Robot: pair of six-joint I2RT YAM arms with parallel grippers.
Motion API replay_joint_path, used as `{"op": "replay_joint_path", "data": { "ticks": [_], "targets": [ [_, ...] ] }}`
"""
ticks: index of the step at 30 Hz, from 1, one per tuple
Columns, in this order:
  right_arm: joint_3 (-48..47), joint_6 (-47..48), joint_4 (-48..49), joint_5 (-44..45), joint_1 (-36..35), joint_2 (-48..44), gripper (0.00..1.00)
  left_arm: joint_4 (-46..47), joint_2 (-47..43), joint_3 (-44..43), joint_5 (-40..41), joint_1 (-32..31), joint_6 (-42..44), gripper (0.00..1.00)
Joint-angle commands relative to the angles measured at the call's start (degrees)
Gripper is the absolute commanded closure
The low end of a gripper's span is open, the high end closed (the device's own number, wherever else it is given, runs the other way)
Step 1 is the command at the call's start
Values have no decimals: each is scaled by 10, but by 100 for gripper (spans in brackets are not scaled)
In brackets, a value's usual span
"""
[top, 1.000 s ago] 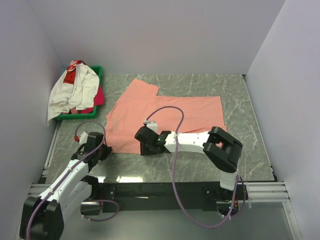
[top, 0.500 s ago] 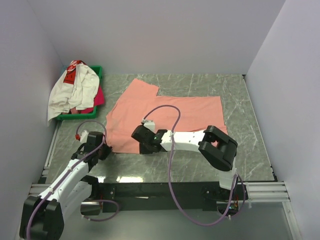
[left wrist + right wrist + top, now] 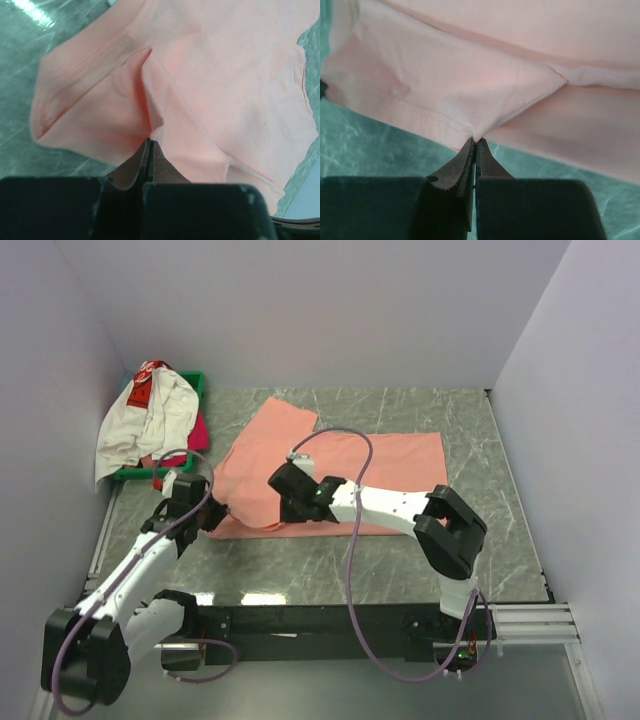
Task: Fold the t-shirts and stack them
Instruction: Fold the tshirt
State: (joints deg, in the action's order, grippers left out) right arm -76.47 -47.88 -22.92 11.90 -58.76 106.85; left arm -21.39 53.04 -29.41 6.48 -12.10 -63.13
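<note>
Salmon-pink t-shirt (image 3: 385, 455): on my counter (image 3: 400, 565) (near edge raised)
Left gripper (image 3: 149, 142): clamped on its edge
Right gripper (image 3: 476, 142): clamped on its hem

Green-grey marble-patterned table (image 3: 480, 450), boxed in by plain pale walls: back wall (image 3: 320, 310), left wall (image 3: 40, 390), right wall (image 3: 585, 440). Along the near edge, a black mounting bar (image 3: 300, 620) flanked by silver aluminium rails (image 3: 525, 618). Soft, even lighting; bright glare patch (image 3: 258, 597) on the glossy tabletop at front.
</note>
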Motion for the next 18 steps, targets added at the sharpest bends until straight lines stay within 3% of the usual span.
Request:
{"op": "replay_joint_path", "data": {
  "ticks": [1, 18],
  "targets": [
    [-44, 28, -2, -3, 33, -9, 100, 49, 50, -43, 8, 0, -1, 99],
    [-173, 100, -3, -67, 133, 104, 100, 169, 285, -164, 0, 26, -16, 99]
  ]
}}
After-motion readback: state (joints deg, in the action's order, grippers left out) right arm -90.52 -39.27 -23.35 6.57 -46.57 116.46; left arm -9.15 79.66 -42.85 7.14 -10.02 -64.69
